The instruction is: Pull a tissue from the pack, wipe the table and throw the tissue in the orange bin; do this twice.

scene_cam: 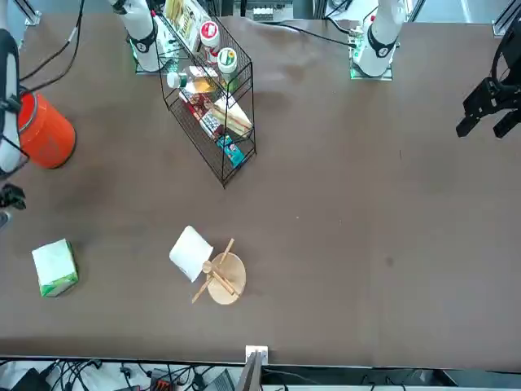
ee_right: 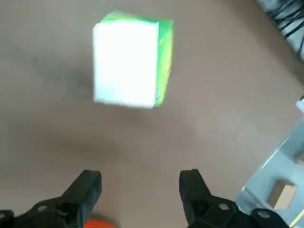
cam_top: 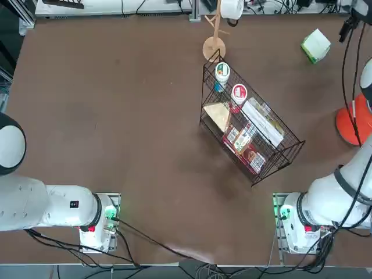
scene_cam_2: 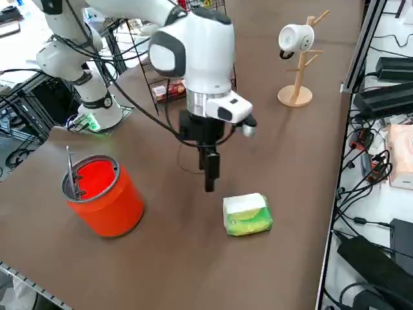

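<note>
While the right gripper hovered, fingers spread, the pack looked soft and light; pinch its white face.

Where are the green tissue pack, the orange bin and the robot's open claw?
pack point(scene_cam_2: 246, 214), right side view, green front.
orange bin point(scene_cam_2: 111, 201), right side view, outer wall.
right gripper point(ee_right: 140, 183), right wrist view, midway between its open fingertips.

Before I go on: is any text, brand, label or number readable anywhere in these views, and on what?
None can be read.
Green pack: white face looks blank, no print legible.
Groceries in the wire basket: printed labels and red-and-white lids, too small to read.
Orange bin: no lettering legible.
White mug on the wooden stand: no print visible.
Right end effector hangs open above the table near the pack; no markings show.
</note>
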Available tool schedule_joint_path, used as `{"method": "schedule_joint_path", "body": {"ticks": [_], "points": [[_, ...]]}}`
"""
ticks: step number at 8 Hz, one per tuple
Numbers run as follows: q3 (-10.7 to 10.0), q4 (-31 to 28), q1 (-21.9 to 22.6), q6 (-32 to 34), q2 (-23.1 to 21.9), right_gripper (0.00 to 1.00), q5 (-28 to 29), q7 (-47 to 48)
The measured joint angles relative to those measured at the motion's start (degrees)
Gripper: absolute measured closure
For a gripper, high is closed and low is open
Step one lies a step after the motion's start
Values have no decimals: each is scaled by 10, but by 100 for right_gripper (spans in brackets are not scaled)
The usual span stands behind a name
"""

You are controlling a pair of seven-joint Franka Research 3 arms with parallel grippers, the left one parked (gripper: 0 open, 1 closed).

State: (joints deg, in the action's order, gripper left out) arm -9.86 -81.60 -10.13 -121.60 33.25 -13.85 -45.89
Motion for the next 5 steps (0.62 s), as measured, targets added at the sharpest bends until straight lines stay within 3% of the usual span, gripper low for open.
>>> {"method": "schedule_joint_path", "body": {"ticks": [2,5], "points": [[3,36,-1,-66,57,1,32,16],[7,67,-4,-118,106,5,157,24]]}}
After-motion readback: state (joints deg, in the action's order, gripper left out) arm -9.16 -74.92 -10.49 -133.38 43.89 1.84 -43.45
